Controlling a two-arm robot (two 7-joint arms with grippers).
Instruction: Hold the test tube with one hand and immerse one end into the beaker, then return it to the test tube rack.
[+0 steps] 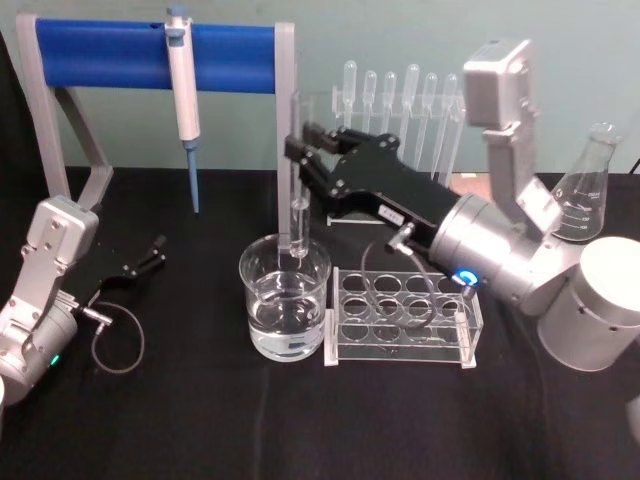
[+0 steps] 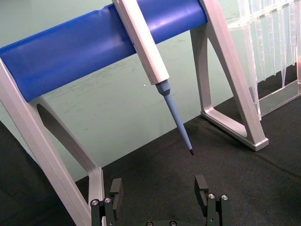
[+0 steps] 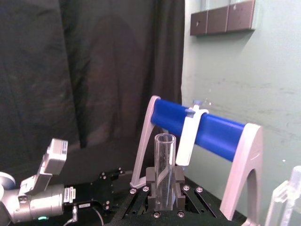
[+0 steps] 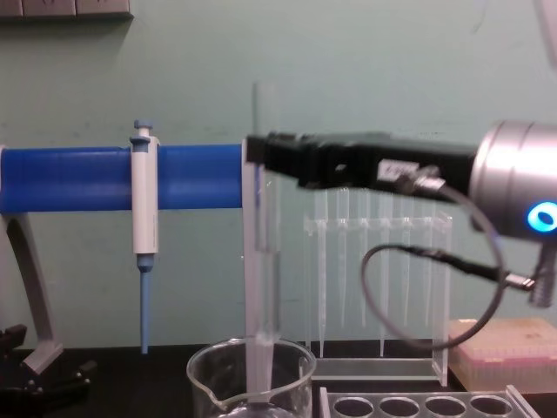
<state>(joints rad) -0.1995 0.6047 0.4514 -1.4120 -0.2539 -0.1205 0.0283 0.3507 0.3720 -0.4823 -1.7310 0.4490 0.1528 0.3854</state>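
On the left of the desk (image 1: 200, 420) the left claw (image 1: 152, 254) rests parked, its fingers spread apart and empty. Behind it a blue-tipped pipette (image 1: 183, 100) hangs from the blue bar (image 1: 100, 55) of a stand.

At the middle stands the beaker (image 1: 250, 285), partly filled with clear liquid. The test tube (image 1: 299, 215) hangs upright over it, its rounded end still above the beaker's mouth and, in the chest view, about level with the far rim. It does not reach the liquid.

The right claw (image 1: 299, 145) reaches in from the right and is clamped on the tube's upper part, a little under the open rim; the right wrist view shows the glass seated between its pads.

The tube looks light, stiff and smooth, so it probably needs little force but could slip or twist in the pads. Thin glass is likely brittle: squeezing hard or knocking it on the beaker wall risks a crack. The high grip seems sound, keeping the claw out of the liquid.

The test tube rack (image 1: 400, 355) sits just beside the beaker, to its right.
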